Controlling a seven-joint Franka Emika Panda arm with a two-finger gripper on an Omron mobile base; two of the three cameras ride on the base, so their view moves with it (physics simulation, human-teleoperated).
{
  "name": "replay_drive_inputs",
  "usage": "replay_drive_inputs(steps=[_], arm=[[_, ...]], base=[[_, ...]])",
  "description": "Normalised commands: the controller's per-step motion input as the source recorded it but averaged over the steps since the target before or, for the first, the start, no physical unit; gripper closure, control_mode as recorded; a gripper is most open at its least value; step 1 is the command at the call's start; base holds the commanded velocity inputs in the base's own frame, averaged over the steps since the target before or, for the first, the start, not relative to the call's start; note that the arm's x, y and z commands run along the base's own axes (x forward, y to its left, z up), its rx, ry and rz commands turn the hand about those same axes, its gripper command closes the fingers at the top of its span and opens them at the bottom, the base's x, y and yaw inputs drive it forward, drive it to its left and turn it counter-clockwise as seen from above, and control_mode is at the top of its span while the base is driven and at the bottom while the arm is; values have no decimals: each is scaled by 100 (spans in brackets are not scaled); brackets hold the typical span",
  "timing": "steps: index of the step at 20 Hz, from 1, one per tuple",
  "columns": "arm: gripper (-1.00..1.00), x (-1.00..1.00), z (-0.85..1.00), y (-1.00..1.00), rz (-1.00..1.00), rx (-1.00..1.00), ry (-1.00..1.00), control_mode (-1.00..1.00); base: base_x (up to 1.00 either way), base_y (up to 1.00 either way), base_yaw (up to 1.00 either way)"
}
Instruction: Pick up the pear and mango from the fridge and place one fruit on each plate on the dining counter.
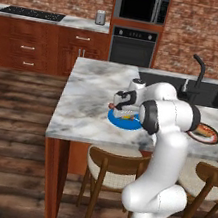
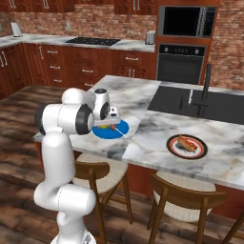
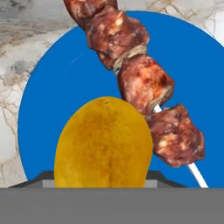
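My gripper [image 3: 103,180] is shut on the orange-yellow mango [image 3: 104,144], which sits between the fingertips [image 3: 43,179] right over the bright blue plate [image 3: 48,87]. A meat skewer [image 3: 140,83] lies across that plate beside the mango. From the base, the gripper [image 1: 122,114] [image 2: 108,125] hangs low over the blue plate [image 1: 130,124] [image 2: 118,131] near the front edge of the marble dining counter [image 1: 88,92] [image 2: 152,143]. The dark-rimmed plate [image 1: 206,134] [image 2: 187,146] lies further right with food on it. The pear and the fridge are out of view.
A dark inset sink [image 1: 205,92] [image 2: 190,102] with a black faucet [image 1: 200,71] [image 2: 206,88] lies behind the plates. Wooden stools [image 1: 111,167] [image 2: 186,200] stand under the counter's front edge. The wall counter with cooktop [image 1: 34,14] and the oven [image 1: 133,44] are far behind.
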Motion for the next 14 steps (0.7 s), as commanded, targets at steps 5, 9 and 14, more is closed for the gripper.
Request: replay_drive_inputs(steps=[5, 9, 14], arm=[[100, 25, -21, 0, 0, 0, 4, -100], [100, 9, -26, 0, 0, 0, 7, -100], [-100, -19, -38, 0, 0, 0, 17, -100]], base=[[0, 0, 0], [0, 0, 0], [0, 0, 0]])
